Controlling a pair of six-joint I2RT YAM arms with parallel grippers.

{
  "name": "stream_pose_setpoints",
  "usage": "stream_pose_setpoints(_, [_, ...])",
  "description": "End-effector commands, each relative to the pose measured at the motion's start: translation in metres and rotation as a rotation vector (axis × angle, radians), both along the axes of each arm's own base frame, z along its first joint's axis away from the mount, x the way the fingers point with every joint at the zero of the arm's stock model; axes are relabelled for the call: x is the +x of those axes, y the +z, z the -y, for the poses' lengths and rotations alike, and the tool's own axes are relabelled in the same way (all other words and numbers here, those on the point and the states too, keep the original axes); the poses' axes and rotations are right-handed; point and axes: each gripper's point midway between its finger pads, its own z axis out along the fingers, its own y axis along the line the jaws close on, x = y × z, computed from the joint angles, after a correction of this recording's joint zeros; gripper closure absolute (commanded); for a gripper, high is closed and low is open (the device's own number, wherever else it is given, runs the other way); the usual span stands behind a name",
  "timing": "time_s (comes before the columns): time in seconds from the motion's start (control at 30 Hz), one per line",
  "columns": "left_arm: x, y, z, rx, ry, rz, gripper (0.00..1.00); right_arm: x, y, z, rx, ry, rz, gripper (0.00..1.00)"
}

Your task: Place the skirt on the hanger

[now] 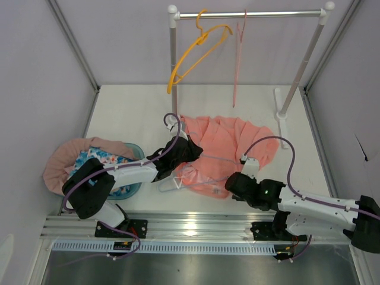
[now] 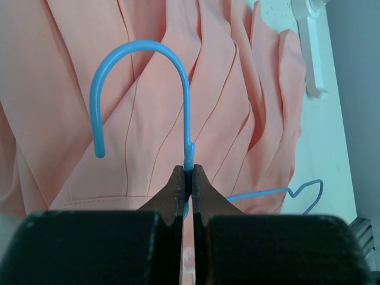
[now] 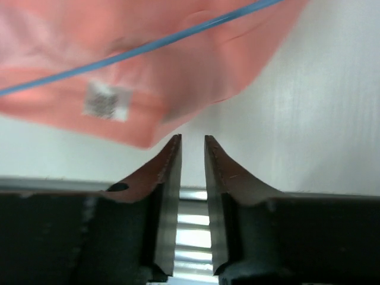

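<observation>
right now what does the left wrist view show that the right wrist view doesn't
Only the left wrist view: the left gripper, jaws shut on the neck of the blue hanger, its whole hook, and the rack's white foot. Only the right wrist view: the right gripper, jaws slightly apart with nothing between, just off the edge of the pink skirt, and a blurred label near that edge. Both: the skirt, a stretch of the hanger's blue wire, and the white table.

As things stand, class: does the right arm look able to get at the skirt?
Probably yes: the right gripper sits just short of the skirt, jaws slightly apart and empty, with only bare table between.
</observation>
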Motion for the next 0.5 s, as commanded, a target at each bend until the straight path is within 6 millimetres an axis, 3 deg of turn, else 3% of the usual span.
stream_pose_setpoints(0.0, [0.007, 0.017, 0.006, -0.059, 0.022, 0.042, 1.0, 0.005, 0.034, -0.024, 0.042, -0.033, 0.107, 0.69])
stream_pose_setpoints(0.13, [0.007, 0.018, 0.007, -0.057, 0.019, 0.043, 1.0, 0.001, 0.035, -0.049, 0.016, 0.021, 0.126, 0.57])
stream_pose_setpoints(0.27, [0.008, 0.021, 0.007, -0.053, 0.016, 0.053, 1.0, 0.01, 0.024, -0.063, -0.025, 0.033, 0.121, 0.55])
stream_pose_setpoints(0.37, [0.009, 0.022, 0.007, -0.05, 0.017, 0.055, 1.0, 0.026, 0.004, -0.052, -0.068, 0.012, 0.084, 0.58])
stream_pose_setpoints(0.47, [0.009, 0.022, 0.007, -0.05, 0.018, 0.055, 1.0, 0.029, -0.015, -0.033, -0.104, -0.006, 0.027, 0.58])
